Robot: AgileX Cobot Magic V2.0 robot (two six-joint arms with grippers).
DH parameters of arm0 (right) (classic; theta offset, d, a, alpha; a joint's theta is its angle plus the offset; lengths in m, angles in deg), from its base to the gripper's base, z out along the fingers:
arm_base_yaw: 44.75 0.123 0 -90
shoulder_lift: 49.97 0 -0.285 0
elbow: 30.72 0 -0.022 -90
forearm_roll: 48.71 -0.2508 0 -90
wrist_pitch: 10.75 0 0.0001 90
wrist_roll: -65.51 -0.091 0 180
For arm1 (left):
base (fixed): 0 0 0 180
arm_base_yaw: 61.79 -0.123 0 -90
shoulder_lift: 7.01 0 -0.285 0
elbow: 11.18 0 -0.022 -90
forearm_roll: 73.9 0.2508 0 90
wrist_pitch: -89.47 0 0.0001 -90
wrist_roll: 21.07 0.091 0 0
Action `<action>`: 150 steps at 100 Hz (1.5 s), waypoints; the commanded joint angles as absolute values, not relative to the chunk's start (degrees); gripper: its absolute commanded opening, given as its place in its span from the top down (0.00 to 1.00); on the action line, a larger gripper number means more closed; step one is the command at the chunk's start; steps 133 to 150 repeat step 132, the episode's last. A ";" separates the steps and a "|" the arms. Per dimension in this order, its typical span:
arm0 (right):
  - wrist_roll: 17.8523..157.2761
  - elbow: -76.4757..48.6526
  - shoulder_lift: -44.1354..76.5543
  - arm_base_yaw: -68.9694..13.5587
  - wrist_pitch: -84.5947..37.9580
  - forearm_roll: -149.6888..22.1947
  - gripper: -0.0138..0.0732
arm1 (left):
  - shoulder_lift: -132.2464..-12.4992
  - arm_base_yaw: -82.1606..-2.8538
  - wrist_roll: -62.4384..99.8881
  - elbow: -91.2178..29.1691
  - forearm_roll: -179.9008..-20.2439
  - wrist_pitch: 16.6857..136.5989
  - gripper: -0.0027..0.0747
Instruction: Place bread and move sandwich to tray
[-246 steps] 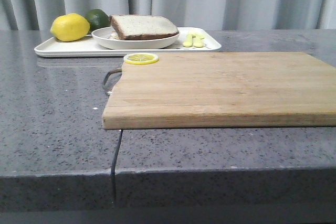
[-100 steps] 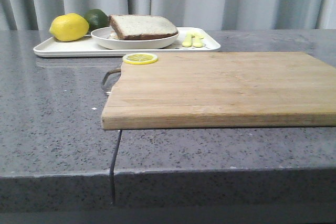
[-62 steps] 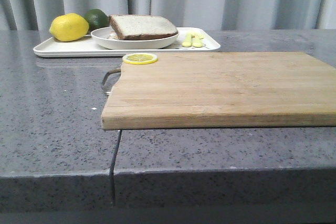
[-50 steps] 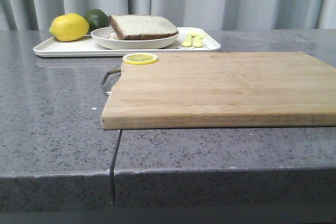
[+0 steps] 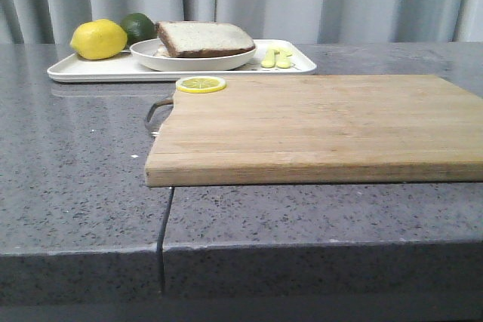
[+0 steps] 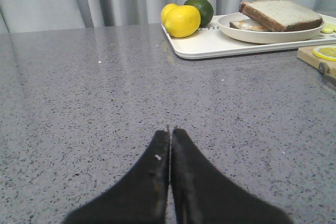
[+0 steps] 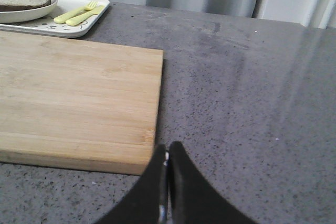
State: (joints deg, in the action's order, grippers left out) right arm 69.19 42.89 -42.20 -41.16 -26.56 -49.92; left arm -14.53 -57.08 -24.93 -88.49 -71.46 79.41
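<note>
I count one white tray, one round plate carrying one sandwich, two whole lemons, one lime, one lemon slice, one wooden cutting board, and two yellow-green utensils: a fork and another piece beside it.

I'm seeing soft, even light; the countertop is catching pale glare ahead of the jaws, and the close black fingers are blurring.
</note>
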 commanded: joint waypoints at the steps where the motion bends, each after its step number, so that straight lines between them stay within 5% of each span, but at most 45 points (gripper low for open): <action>1: 68.64 43.92 -41.64 -41.38 -16.80 -51.02 0.92 | -12.61 -56.77 -25.55 -89.36 -71.86 83.99 0.99; 23: 67.83 48.11 -41.64 -41.38 -9.54 -50.97 0.92 | -12.61 -56.77 -25.55 -89.36 -71.86 83.99 0.99; 150: 67.83 48.06 -41.64 -41.38 -10.35 -47.45 0.92 | -12.61 -56.77 -25.55 -89.36 -71.86 83.99 0.99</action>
